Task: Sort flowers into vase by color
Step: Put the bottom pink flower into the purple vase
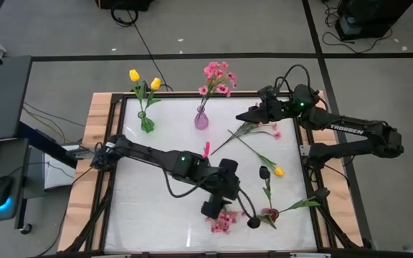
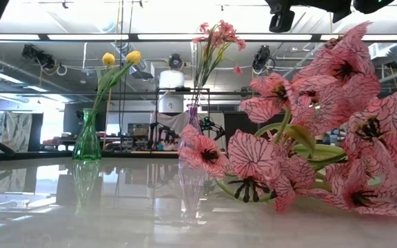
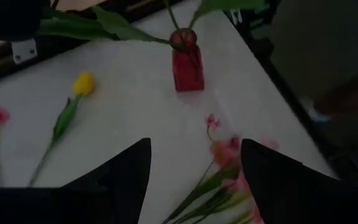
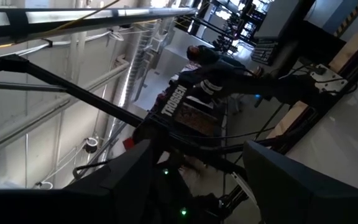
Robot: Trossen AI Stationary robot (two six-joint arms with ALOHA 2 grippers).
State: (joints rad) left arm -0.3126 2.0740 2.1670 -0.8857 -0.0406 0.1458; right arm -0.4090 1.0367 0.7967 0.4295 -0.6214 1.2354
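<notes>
A green vase (image 1: 147, 123) holds yellow tulips (image 1: 155, 84) at the back left. A purple vase (image 1: 201, 120) beside it holds pink blossoms (image 1: 217, 79). At the front right a red vase (image 3: 187, 62) stands with green stems and a dark tulip (image 1: 264, 173) in it. A pink spray (image 3: 225, 180) lies on the table near the front edge. My left gripper (image 3: 194, 146) hangs open above it, slanting down, touching nothing. Farther back lie a yellow tulip (image 1: 279, 171) and another pink spray (image 1: 257, 129). My right gripper (image 4: 194, 186) waits open, raised, at the back right.
The table has a wooden frame (image 1: 95, 136) around a white top. In the low view the near pink spray (image 2: 309, 158) fills the right foreground. Free room lies at the table's left and middle. A desk with a mouse (image 1: 2, 192) stands left of the table.
</notes>
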